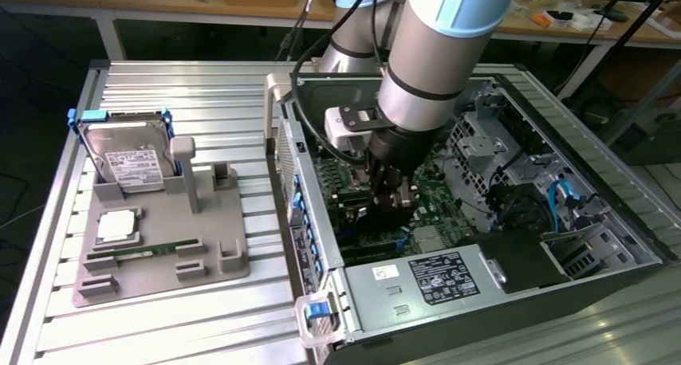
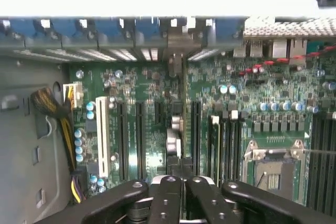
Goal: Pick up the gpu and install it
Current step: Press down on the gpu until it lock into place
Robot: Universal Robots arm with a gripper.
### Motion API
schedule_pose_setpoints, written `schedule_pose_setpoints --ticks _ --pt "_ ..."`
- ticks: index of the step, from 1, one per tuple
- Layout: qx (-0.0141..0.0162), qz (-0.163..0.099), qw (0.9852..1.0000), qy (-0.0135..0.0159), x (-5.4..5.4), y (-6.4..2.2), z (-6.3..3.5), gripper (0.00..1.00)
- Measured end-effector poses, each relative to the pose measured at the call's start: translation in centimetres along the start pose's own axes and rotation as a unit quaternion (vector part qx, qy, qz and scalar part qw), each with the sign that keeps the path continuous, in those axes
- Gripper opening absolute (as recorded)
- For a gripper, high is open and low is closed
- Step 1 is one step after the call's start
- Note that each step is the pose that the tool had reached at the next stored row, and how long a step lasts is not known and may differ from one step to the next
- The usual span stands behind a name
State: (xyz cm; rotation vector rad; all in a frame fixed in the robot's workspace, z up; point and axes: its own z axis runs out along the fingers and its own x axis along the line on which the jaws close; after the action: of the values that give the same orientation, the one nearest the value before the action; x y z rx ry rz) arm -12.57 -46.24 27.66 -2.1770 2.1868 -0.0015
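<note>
The gpu point(image 2: 176, 135) shows edge-on in the wrist view as a thin dark card standing upright in a motherboard slot. Its silvery end bracket point(image 2: 176, 43) meets the rear wall of the case. My gripper point(image 2: 182, 179) is shut, its black fingertips point(image 2: 168, 184) pressed together right over the card's upper edge. They do not pinch the card; whether they rest on it I cannot tell. In the exterior view the gripper point(image 1: 388, 209) reaches down into the open computer case point(image 1: 319, 245), just above the green motherboard point(image 1: 436, 194).
On the exterior view's left, a grey fixture point(image 1: 213, 261) holds a silver hard drive point(image 1: 127, 158), a square chip point(image 1: 117, 225) and a green memory stick point(image 1: 143, 251). The power supply point(image 1: 426, 277) and a drive cage point(image 1: 490, 142) crowd the case. Yellow cables point(image 2: 63, 124) lie beside the slots.
</note>
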Motion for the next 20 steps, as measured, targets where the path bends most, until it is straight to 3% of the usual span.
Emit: schedule_pose_setpoints --ticks 4,7,10,17,20 --pt "0.0009 0.0 1.0 -0.0002 0.0 1.23 0.17 0.11" --pt "0.0003 0.0 1.0 0.0009 0.0 1.49 0.58 0.11" --pt "0.0006 0.0 1.0 0.0001 -0.1 1.5 0.64 0.11" --pt "0.0021 0.0 1.0 -0.0001 -0.4 1.47 -0.81 0.11" --pt "0.0041 0.0 1.0 0.0 -0.4 2.37 -0.84 0.11"
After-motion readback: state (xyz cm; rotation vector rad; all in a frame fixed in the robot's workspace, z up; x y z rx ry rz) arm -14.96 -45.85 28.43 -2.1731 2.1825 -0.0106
